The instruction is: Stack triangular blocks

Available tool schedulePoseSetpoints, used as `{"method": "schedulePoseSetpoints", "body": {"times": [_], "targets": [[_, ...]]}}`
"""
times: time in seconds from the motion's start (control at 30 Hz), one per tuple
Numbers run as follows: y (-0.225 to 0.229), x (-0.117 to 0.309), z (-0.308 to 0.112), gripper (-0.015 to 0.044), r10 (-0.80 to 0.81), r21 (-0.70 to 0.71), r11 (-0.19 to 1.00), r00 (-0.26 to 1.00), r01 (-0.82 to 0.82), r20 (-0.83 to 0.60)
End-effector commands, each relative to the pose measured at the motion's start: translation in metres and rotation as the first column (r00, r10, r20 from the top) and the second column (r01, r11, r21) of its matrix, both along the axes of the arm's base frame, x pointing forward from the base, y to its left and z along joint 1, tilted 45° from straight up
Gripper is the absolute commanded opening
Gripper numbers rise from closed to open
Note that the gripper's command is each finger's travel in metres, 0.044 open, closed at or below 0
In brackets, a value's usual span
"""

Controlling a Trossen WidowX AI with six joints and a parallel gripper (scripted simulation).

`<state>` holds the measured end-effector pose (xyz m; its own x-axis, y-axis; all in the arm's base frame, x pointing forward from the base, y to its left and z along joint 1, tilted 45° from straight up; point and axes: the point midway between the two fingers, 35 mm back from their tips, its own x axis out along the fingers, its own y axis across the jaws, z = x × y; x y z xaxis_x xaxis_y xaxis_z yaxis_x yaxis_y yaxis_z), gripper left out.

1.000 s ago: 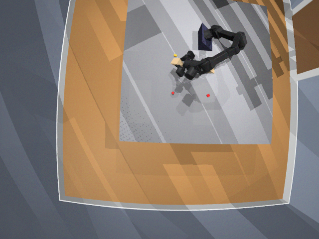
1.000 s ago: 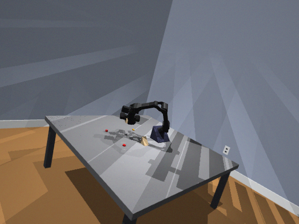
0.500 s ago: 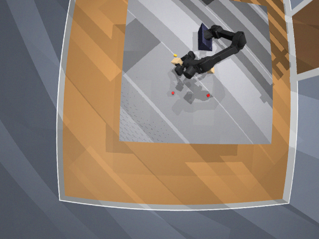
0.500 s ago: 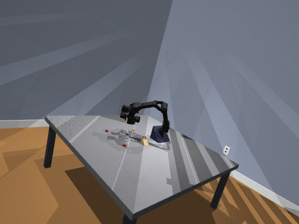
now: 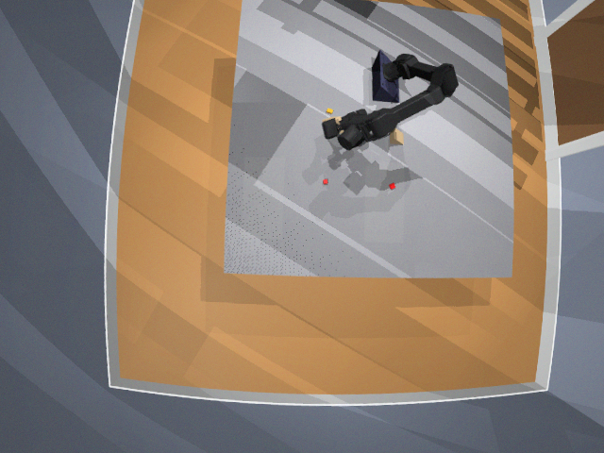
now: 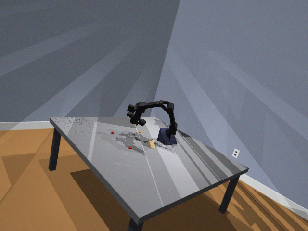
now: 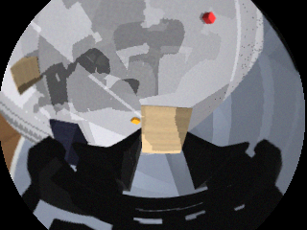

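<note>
One tan triangular block (image 7: 163, 126) (image 6: 134, 124) is between the fingers of my gripper (image 7: 161, 130), which is shut on it. In the exterior view the block is in the air above the table (image 6: 119, 173); in the top view the hand covers much of it. The other tan triangular block (image 5: 397, 138) (image 6: 151, 144) (image 7: 25, 76) stands on the table, apart from the held one, with the forearm passing above and partly over it in the top view. The fingertips are hard to make out in the top and exterior views.
Two small red cubes (image 5: 325, 181) (image 5: 392, 186) (image 6: 112, 132) (image 6: 130, 147) lie on the table. A small orange-yellow piece (image 5: 329, 110) (image 6: 139, 131) (image 7: 135, 121) lies near the hand. A dark blue angular object (image 5: 384, 92) (image 6: 162, 136) (image 7: 71, 139) stands at the arm's base.
</note>
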<state>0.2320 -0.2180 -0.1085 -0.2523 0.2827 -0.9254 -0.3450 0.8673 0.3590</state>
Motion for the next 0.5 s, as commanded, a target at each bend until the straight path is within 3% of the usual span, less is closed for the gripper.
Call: {"method": "schedulePoseSetpoints", "body": {"times": [0.0, 0.47], "targets": [[-0.0031, 0.0008, -0.0004, 0.0000, -0.155, -0.003, 0.988, 0.988, 0.155, -0.023], [-0.0061, -0.0033, -0.0031, 0.0000, -0.580, -0.024, 0.812, 0.803, 0.583, -0.138]]}}
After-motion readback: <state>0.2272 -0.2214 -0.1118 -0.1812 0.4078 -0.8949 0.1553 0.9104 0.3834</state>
